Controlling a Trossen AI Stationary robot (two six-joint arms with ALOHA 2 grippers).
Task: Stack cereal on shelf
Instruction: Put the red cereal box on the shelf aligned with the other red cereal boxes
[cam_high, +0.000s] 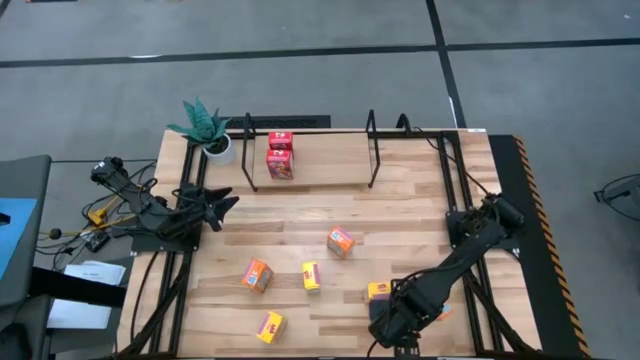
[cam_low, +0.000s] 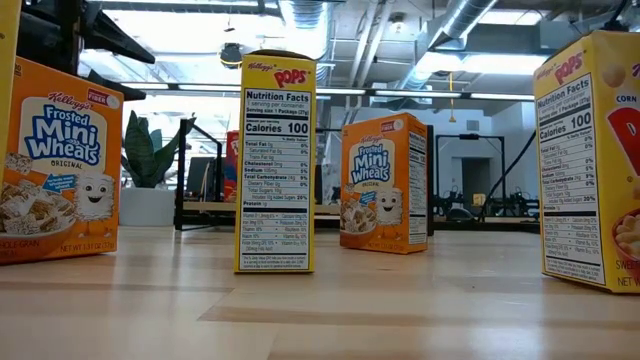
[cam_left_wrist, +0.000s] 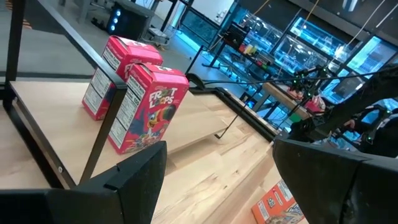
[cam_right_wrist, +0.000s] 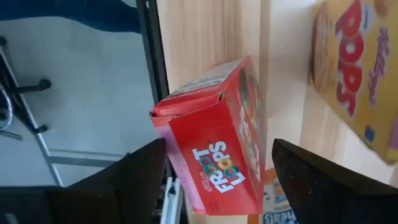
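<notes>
From above, the wooden desk (cam_high: 400, 200) fills the middle of the frame, with the shelf (cam_high: 310, 150) along its upper edge, two red cereal boxes (cam_high: 280, 156) standing between its black uprights at upper centre, and a white potted plant (cam_high: 210, 130) just left of it. The left gripper (cam_high: 222, 203) sits at the desk's left edge with its fingers apart, holding nothing. Loose boxes are scattered across the lower half: an orange box (cam_high: 341, 241) right of centre, another orange box (cam_high: 258, 274) lower left, a yellow box (cam_high: 311, 276) beside it and a second yellow box (cam_high: 270, 326) near the bottom edge. The right gripper (cam_high: 385, 318) is at the lower right, by the desk's near edge, next to a further orange and yellow box (cam_high: 378, 291). In the low view, a Frosted Mini Wheats box (cam_low: 55, 165) stands at far left, a yellow Pops box (cam_low: 277, 165) upright in the centre, another Mini Wheats box (cam_low: 383, 183) right of it, a large Pops box (cam_low: 590, 160) at the right edge, and the plant (cam_low: 150, 160) behind. In the left wrist view, the two Froot Loops boxes (cam_left_wrist: 146, 106) stand side by side on the shelf at upper left, beyond the spread fingers (cam_left_wrist: 134, 177). In the right wrist view, a red Froot Loops box (cam_right_wrist: 214, 146) lies centre frame between the parted fingers (cam_right_wrist: 140, 171), not gripped, with a yellow Pops box (cam_right_wrist: 348, 68) at upper right.
</notes>
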